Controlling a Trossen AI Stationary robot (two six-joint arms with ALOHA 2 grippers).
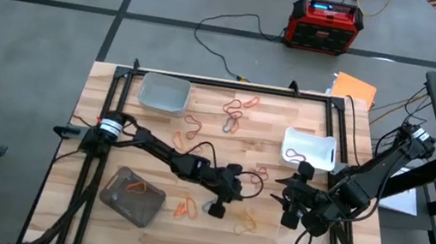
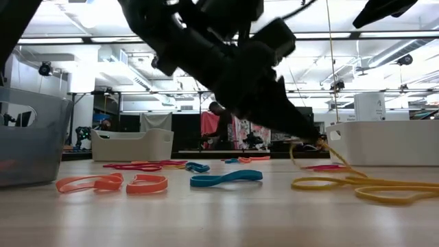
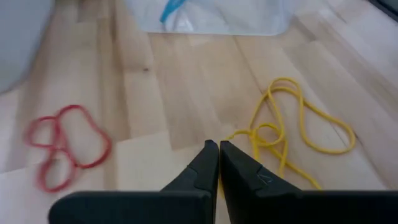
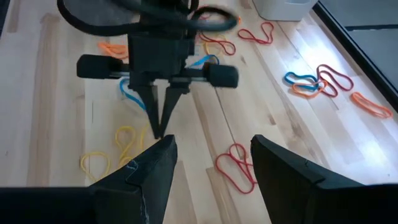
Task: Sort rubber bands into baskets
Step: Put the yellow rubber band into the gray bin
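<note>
My left gripper [image 3: 218, 147] is shut on a yellow rubber band [image 3: 292, 118] near the table's middle front; its fingertips also show in the low view [image 2: 319, 141]. My right gripper [image 4: 211, 168] hangs open above the table to the right, touching nothing. Loose rubber bands lie flat on the wood: red [image 3: 62, 146], orange [image 2: 110, 182], blue [image 2: 226, 178], and a mixed group [image 1: 236, 114] at the back. The baskets are a clear one [image 1: 163, 93], a white one [image 1: 311, 148], a smoky grey one [image 1: 132, 197] and a second clear one [image 3: 211, 18]. My left gripper pinches one strand of the yellow rubber band [image 3: 236, 134] between its two fingertips. The fingers slant down from the table's left. That strand runs up to the tips [image 2: 335, 159], while the rest of the band [image 2: 370, 189] lies slack on the table.
A red-and-black box [image 1: 325, 25] stands on the floor beyond the far edge, with cables running to the table. An orange band lies in the grey basket, a red one in the white basket, a blue one in the near clear basket. Bare wood shows at front left.
</note>
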